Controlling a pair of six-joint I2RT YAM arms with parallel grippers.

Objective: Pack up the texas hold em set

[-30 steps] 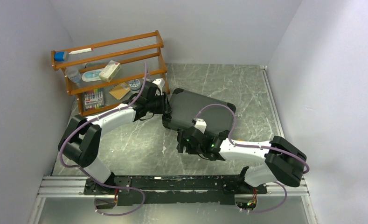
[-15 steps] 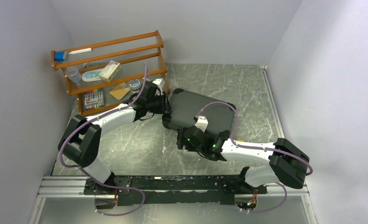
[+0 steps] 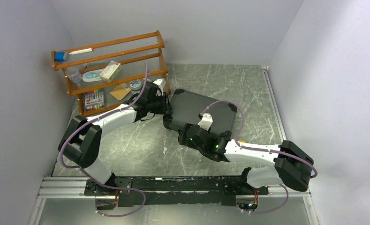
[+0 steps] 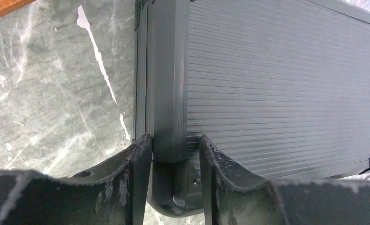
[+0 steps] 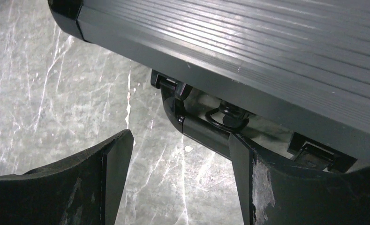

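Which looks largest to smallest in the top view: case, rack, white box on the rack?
1. rack, judged by its outline, since it is an open frame
2. case
3. box

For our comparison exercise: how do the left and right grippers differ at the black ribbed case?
The left gripper clamps the black ribbed case's corner; the right gripper stands open, gripping nothing. The left is at its end, the right by its black handle. Both are black.
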